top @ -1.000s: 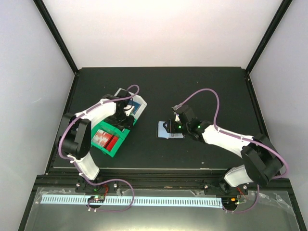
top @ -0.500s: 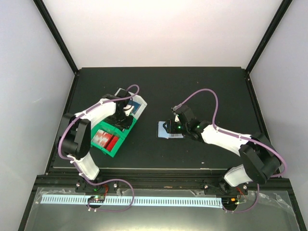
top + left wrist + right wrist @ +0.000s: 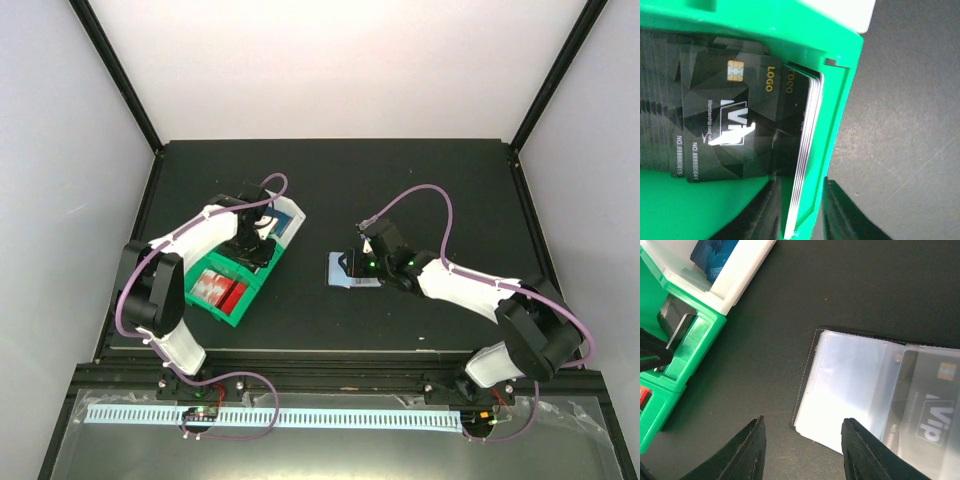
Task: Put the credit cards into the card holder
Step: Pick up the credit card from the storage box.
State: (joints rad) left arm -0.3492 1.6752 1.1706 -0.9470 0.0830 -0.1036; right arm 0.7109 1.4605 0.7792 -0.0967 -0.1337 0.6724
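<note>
A stack of black credit cards [image 3: 725, 115] lies in the green tray [image 3: 840, 100]. My left gripper [image 3: 800, 181] is down at the tray's edge. One finger is inside the tray and the other outside its cut-out wall, the jaws partly open around the stack's edge. In the top view the left gripper [image 3: 258, 248] is over the tray's far end. The card holder [image 3: 850, 390] lies open on the mat, light blue side up. A black card [image 3: 930, 415] sits in its right pocket. My right gripper [image 3: 802, 419] hovers open over the holder's left corner.
The green tray [image 3: 225, 300] also holds red cards [image 3: 218, 288] in its near compartment. A white tray [image 3: 740, 270] with a blue card [image 3: 715, 255] adjoins it at the far end. Black mat [image 3: 400, 180] surrounds the trays and the card holder [image 3: 350, 270].
My left gripper's jaws have closed in on the black card stack at the tray's edge. The right arm has barely moved.
</note>
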